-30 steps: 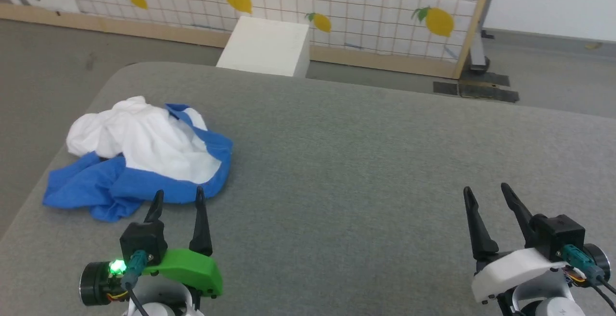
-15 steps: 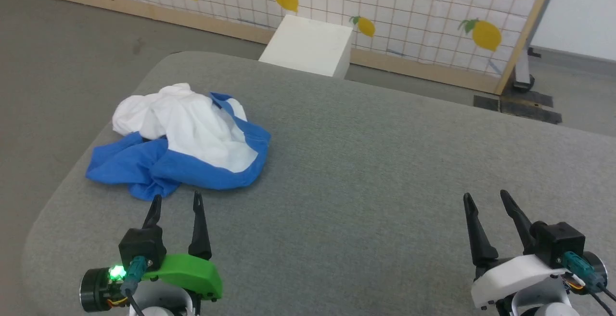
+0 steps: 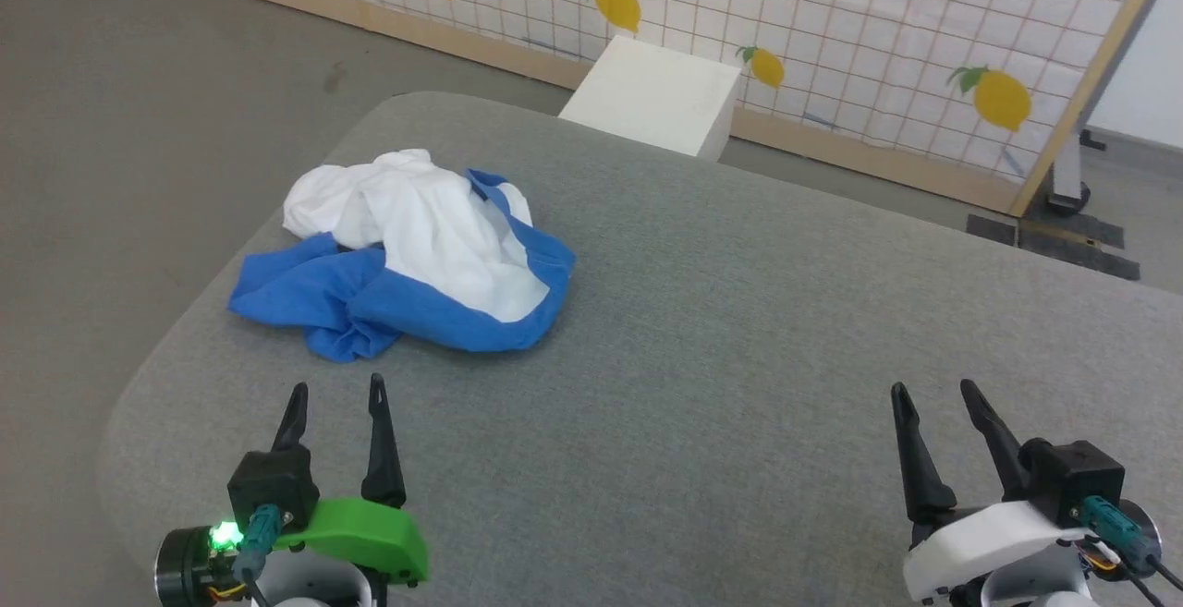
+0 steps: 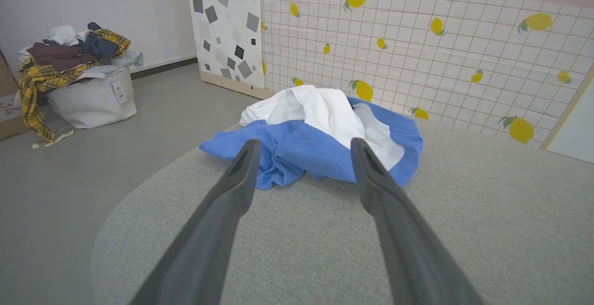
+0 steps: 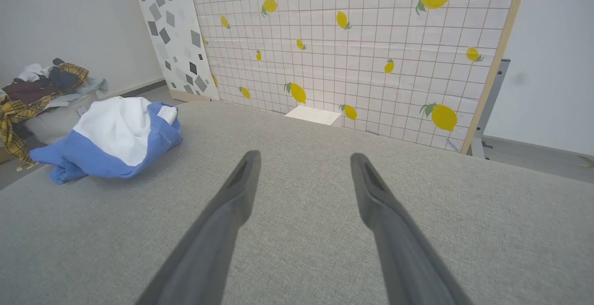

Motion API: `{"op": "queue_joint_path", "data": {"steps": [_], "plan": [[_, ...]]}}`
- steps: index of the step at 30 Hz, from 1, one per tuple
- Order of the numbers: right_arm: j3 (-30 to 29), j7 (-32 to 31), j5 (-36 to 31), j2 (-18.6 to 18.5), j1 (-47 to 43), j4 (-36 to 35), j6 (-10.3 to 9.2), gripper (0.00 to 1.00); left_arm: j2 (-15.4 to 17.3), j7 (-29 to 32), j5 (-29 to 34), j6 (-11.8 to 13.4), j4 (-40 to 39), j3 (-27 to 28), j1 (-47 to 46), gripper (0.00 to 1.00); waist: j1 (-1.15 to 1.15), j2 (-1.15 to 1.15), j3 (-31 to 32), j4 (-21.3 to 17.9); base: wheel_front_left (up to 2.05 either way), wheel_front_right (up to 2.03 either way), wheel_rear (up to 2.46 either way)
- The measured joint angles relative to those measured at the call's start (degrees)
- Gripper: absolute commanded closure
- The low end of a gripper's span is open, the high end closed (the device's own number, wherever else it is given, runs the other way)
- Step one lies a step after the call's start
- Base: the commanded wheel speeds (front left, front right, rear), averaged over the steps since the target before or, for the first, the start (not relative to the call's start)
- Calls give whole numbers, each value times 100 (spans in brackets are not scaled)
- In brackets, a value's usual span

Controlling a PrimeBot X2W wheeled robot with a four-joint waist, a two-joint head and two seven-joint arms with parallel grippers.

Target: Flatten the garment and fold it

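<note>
The T-shirt [image 3: 407, 256] lies crumpled in a heap on the grey desk [image 3: 739, 358], near its far left rounded corner, with white cloth bunched on top and blue folds spilling toward the edge. The left claw [image 3: 336, 387] hovers just short of the heap, its jaws wide apart and empty. The right claw [image 3: 932, 389] is well apart from the shirt, also spread open and holding nothing. The main risk is a blind pinch into the pile: the layers overlap, so a grab could catch two plies at once and lift a knot rather than an edge. A tug toward the left could also drag the shirt off the corner onto the floor. With blue parts tangled together, picking the wrong corner would likely twist it further.
</note>
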State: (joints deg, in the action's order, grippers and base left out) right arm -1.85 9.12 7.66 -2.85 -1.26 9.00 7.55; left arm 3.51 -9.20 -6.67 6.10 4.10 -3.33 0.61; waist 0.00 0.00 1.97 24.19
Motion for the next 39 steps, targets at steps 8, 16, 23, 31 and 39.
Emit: {"op": "queue_joint_path", "data": {"steps": [8,16,23,31,39], "plan": [[4,99,60,0,-4,124,0,0,1,-102,-151,59,38,-32,58,0,0,0,31,225,0,0,0],[2,181,100,1,-8,234,0,0,0,-185,-242,141,57,-66,63,0,0,0,17,412,0,0,0],[-1,279,101,1,-8,353,0,0,-5,-277,-426,181,65,-92,44,0,0,0,-52,461,0,0,0],[-68,255,15,2,-4,336,0,0,16,-182,-839,1,735,-32,-1141,0,0,0,-213,375,0,0,0],[-279,-98,-339,2,-3,-138,0,0,286,1111,-1512,-226,2475,145,-3230,0,0,0,-608,85,0,0,0]]}}
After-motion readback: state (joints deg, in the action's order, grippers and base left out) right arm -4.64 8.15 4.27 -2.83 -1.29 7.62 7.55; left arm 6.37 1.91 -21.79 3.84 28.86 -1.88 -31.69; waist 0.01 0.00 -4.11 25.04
